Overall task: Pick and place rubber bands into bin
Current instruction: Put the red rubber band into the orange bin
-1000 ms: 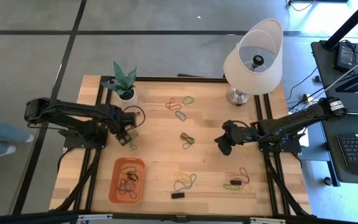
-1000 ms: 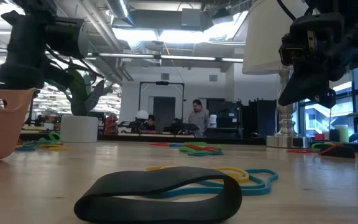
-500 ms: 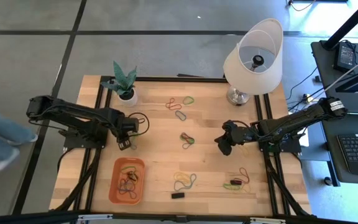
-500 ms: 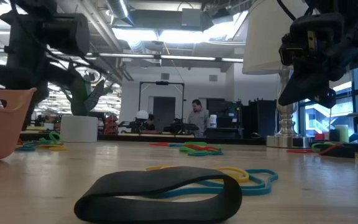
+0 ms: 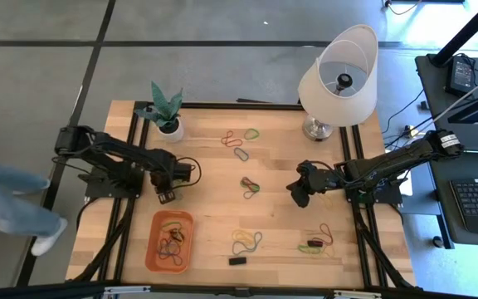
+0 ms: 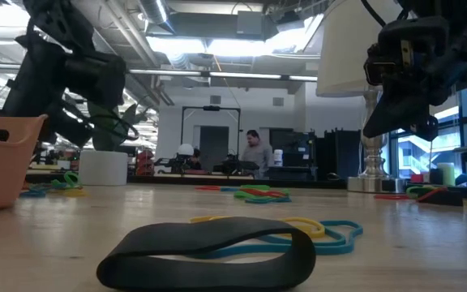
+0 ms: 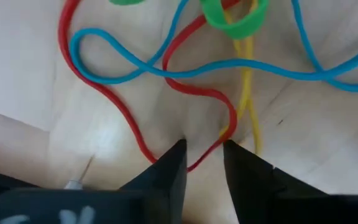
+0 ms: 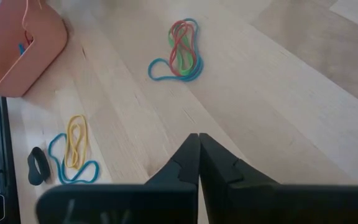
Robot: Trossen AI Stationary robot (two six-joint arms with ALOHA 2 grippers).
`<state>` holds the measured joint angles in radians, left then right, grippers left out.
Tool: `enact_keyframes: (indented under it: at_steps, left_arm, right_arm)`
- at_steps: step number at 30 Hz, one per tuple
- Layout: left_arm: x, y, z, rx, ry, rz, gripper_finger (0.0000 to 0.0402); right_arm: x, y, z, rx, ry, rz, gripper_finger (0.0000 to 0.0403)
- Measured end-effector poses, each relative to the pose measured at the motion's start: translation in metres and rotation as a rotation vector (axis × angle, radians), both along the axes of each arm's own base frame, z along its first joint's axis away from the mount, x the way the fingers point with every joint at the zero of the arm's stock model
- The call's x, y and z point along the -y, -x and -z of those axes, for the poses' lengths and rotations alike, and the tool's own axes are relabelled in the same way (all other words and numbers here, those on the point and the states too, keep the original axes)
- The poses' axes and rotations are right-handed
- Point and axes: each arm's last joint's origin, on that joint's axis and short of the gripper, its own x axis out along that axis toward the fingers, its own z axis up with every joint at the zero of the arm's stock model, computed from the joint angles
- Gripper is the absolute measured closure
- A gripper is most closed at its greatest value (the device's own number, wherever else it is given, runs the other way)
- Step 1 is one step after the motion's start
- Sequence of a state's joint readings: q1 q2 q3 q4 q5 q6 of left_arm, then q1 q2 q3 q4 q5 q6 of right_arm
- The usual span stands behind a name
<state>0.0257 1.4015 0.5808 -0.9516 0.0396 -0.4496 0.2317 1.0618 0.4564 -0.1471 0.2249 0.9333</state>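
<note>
Left wrist view puts my left gripper (image 7: 202,155) down on the desk, fingers narrowly parted astride a red rubber band (image 7: 138,134), not closed on it. Bin (image 5: 169,242) sits by the desk's near-left corner. Right gripper (image 8: 198,152) hangs shut, empty.

The high view is evenly bright, with soft light and only faint shadows under the arms on the table (image 5: 214,208). The lamp (image 5: 338,79) shade looks very white, almost overexposed. At 9 o'clock a person's leg (image 5: 11,212) is smeared by motion blur.

In the low view, ceiling lights (image 6: 209,45) at 12 o'clock give strong glare, so the arms look like dark silhouettes. The black band (image 6: 209,251) at 6 o'clock is close and soft.

In the left wrist view the rubber bands (image 7: 185,74) are slightly unsharp, with a pale reflection on the wood. The right wrist view is clear and evenly lit.
</note>
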Motion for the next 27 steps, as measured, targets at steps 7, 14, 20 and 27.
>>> enact_keyframes:
  at_steps: [7, 14, 20, 27]
  left_arm:
    - [0.000, -0.007, -0.018, 0.027, 0.011, -0.047, 0.0394]
    - [-0.003, -0.006, -0.071, -0.024, -0.081, -0.074, 0.0398]
    - [-0.005, -0.002, -0.120, 0.006, -0.172, -0.159, 0.0398]
    - [-0.007, -0.003, -0.167, 0.142, -0.268, -0.258, 0.0398]
  right_arm:
    - [0.000, 0.000, 0.000, -0.001, 0.002, -0.002, 0.0396]
    - [0.000, 0.000, 0.000, -0.005, 0.031, -0.036, 0.0396]
    - [-0.002, 0.000, 0.000, -0.014, 0.014, -0.107, 0.0396]
    - [-0.002, 0.000, 0.000, -0.010, 0.036, -0.128, 0.0396]
